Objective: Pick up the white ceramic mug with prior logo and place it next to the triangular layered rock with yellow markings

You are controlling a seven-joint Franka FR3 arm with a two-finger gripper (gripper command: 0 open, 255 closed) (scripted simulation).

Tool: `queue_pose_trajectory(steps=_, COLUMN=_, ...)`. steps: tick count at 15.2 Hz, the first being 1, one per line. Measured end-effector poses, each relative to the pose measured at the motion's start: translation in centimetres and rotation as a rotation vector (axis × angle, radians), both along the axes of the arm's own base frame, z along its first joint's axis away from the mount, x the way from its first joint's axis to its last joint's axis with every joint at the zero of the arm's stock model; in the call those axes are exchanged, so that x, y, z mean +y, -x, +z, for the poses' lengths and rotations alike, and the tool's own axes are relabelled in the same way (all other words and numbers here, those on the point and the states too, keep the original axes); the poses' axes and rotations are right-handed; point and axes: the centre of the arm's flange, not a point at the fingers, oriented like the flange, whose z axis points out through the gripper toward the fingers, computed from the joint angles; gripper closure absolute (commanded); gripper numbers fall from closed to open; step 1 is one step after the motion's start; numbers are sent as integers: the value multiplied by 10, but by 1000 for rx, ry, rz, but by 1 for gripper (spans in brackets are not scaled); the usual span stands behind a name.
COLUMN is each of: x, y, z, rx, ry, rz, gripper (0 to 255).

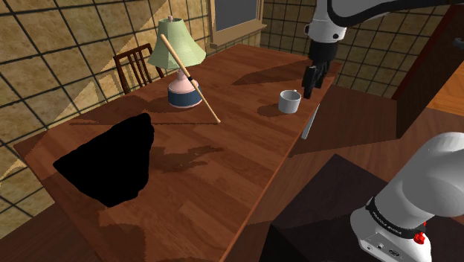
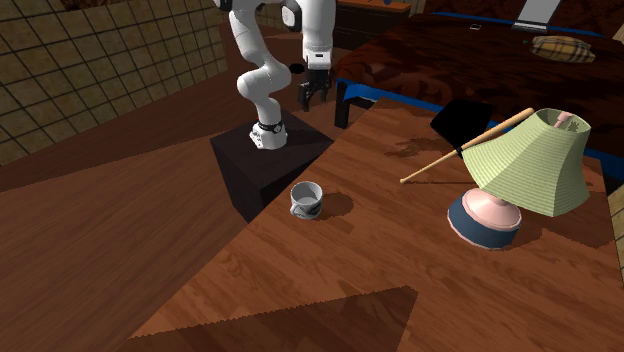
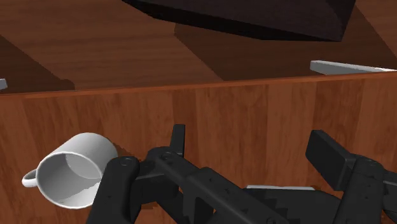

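Tabletop (image 1: 223, 167) of brown grained wood is carrying every item. Angular black mass (image 1: 111, 160) is lying at the end far from the arm (image 1: 349, 15), its surface detail unreadable. Lamp (image 1: 178, 63) with pale green shade and pink-and-blue base is standing mid-table, thin wooden stick (image 1: 191, 80) leaning against it. Black two-finger gripper (image 3: 249, 139) is hovering, fingers (image 3: 178, 137) spread, clasping nothing. White mug (image 3: 76, 168) is sitting upright near the table edge, beside one finger, outside the gap; gripper body is covering part of it.
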Motion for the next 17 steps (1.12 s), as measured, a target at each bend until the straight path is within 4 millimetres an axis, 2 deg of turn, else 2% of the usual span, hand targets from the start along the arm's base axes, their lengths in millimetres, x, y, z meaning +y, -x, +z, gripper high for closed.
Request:
queue_pose_trajectory(steps=10, x=-59, y=-85, z=-74, rx=-21, ry=25, rz=-39, gripper=0)
queue_pose_trajectory(steps=17, x=-111, y=-140, z=-123, rx=-36, ry=42, rz=-67, gripper=0)
